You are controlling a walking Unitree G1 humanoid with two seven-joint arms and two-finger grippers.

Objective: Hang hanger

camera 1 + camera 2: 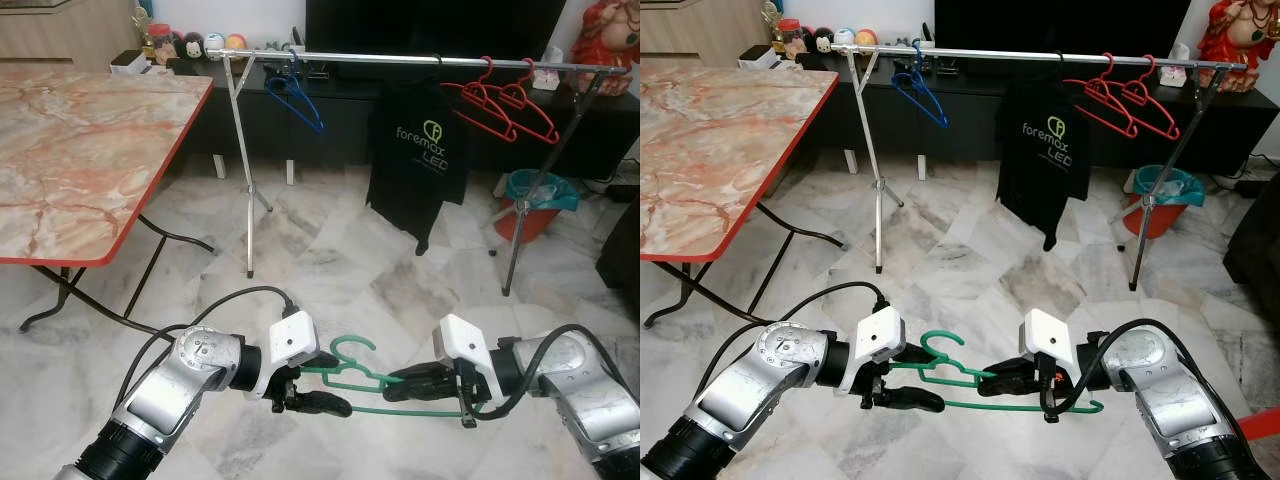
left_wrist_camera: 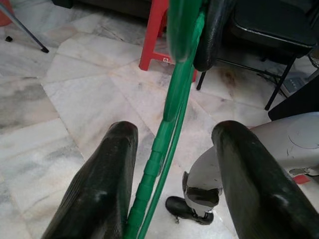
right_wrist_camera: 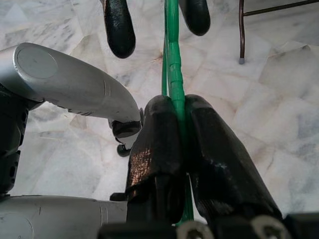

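Spanning the upper frame, a silver clothes rail (image 1: pixel 420 60) carries a blue hanger (image 1: pixel 296 100), a black shirt (image 1: pixel 418 160) and two red hangers (image 1: pixel 505 105). Low at centre, the green hanger (image 1: pixel 352 378) hangs above the marble floor (image 1: pixel 330 260), clamped in the right gripper (image 1: pixel 405 379) jaws. The left gripper (image 1: pixel 318 402) jaws stand wide around its bar.

Both silver arms reach in from the lower corners of the head views and bend inward, so the wrists face each other low in the middle of the frame. The left gripper (image 2: pixel 169 164) has its fingers spread apart around the green hanger (image 1: pixel 365 385). The right gripper (image 3: pixel 180 129) has its fingers pressed tight on that hanger.
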